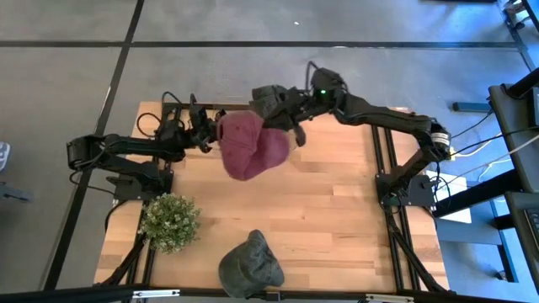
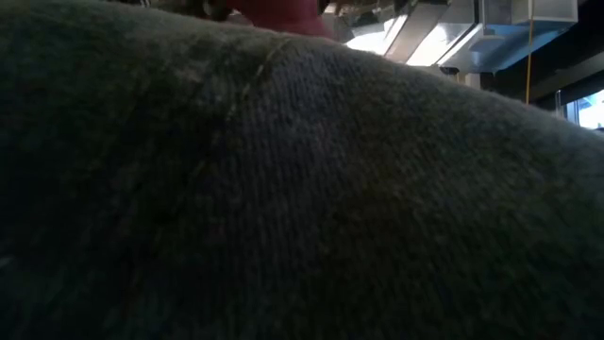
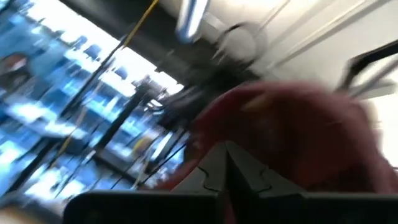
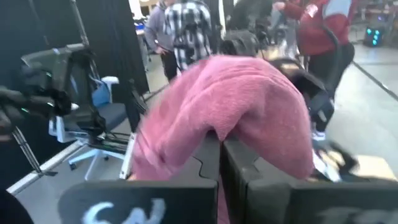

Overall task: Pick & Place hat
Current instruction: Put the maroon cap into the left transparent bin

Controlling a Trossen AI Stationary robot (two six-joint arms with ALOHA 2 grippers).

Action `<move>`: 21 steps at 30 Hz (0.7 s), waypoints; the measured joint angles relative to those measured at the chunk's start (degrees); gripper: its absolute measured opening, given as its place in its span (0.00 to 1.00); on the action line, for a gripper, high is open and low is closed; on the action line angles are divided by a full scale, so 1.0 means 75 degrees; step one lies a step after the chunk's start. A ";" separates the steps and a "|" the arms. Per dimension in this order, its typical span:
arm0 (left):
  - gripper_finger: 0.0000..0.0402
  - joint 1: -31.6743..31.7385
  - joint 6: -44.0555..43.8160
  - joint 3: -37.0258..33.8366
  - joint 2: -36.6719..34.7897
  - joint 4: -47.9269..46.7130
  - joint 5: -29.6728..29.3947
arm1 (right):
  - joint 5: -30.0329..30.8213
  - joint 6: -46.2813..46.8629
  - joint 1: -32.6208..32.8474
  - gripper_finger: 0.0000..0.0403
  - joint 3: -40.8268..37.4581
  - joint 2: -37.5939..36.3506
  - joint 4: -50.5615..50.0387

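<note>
A dark red hat (image 1: 251,145) hangs over the far half of the wooden table, between my two grippers. My left gripper (image 1: 212,133) is at its left side and my right gripper (image 1: 290,130) is at its right side. Both are shut on it. The left wrist view shows the red hat (image 3: 292,137) blurred beyond the shut fingers. The right wrist view shows the hat (image 4: 230,106) draped over the fingers. A grey hat (image 1: 251,265) lies at the table's near edge and fills the low view (image 2: 302,189). My left gripper pinches the red hat's left edge (image 3: 249,155) between its two shut fingers, tilted upward, coming from the table's left. My right gripper pinches the hat's right side at a fold of the cloth (image 4: 217,134), coming from the table's right and far side. The cloth hangs down on both sides of its fingers.
A small potted plant (image 1: 170,220) stands near the table's left near corner. Bare wood (image 1: 337,210) lies in the middle and on the right. People (image 4: 186,31) stand in the room beyond.
</note>
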 joint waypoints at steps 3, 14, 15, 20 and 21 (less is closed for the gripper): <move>0.01 0.0172 -0.0003 0.0000 0.0006 -0.0925 0.0003 | 0.0001 0.0251 -0.0059 0.01 0.0000 -0.0276 -0.0109; 0.01 0.0427 0.1538 0.0000 -0.0900 -0.0375 0.0651 | 0.3282 0.0153 -0.0690 0.00 0.0000 -0.1211 -0.2946; 0.01 0.0331 0.1796 0.0000 -0.1016 -0.0363 0.0698 | 0.3423 0.0195 -0.0717 0.00 0.0000 -0.1209 -0.2975; 0.01 -0.0263 0.2687 0.0393 -0.1299 -0.0751 0.1085 | 0.3679 0.0401 -0.0712 0.00 0.0000 -0.0994 -0.3018; 0.01 -0.0390 0.2832 0.0581 -0.1311 -0.1045 0.1144 | 0.3680 0.0476 -0.0715 0.00 0.0000 -0.0944 -0.2948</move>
